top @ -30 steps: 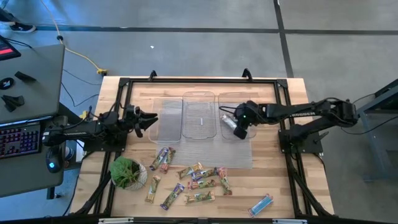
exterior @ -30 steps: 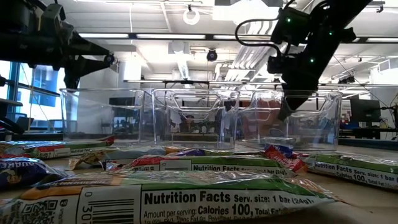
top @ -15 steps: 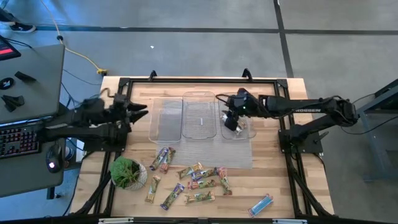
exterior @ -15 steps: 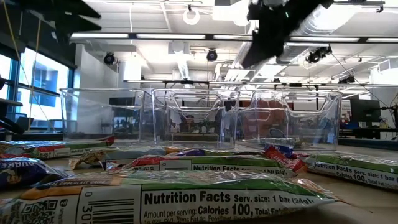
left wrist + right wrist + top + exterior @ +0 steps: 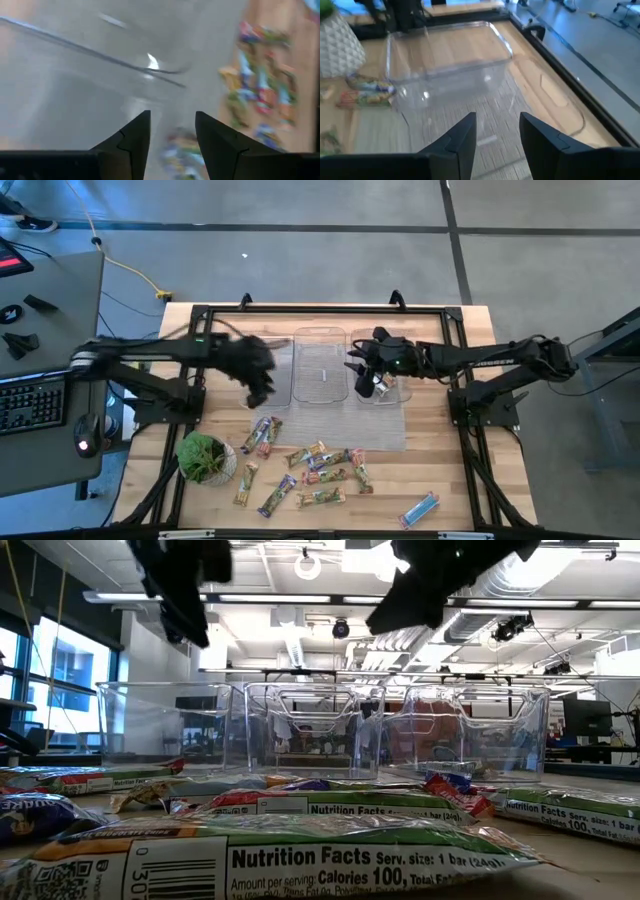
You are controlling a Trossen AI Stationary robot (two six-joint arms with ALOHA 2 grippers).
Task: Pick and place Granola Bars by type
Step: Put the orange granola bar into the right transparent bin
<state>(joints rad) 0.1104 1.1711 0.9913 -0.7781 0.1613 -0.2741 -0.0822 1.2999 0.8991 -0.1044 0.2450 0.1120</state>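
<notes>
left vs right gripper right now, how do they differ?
Place: the left gripper is over the left tray's front edge, close to the bars; the right gripper is over the right tray.
Direction: the left points towards the bar pile; the right points across towards the middle tray.
Shared: both have open, empty jaws and hang above the table.

We see a grey concrete floor (image 5: 300, 270) crossed by dark seam lines, with a yellow cable (image 5: 125, 265) trailing over it toward the wooden table's (image 5: 440, 480) far left corner. Off the table's left edge stands a grey desk (image 5: 50, 330) carrying a keyboard (image 5: 30, 405). Looking level across the table, we find an open hall with long ceiling strip lights (image 5: 300, 598), exposed ducts (image 5: 300, 645) and tall windows (image 5: 65, 685) at left.
</notes>
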